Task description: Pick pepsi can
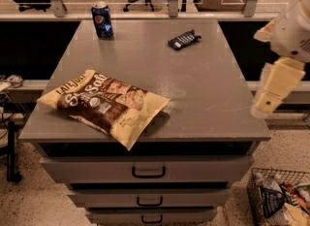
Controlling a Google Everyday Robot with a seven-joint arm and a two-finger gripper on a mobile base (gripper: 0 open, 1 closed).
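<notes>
one pepsi can (102,20) stands well apart from right-edge end effector (268,101), grip open.

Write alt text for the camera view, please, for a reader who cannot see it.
A pepsi can stands upright at the far left corner of a grey drawer cabinet. The gripper hangs beside the cabinet's right edge, far from the can. A chip bag lies front left, a dark snack packet near the back.
</notes>
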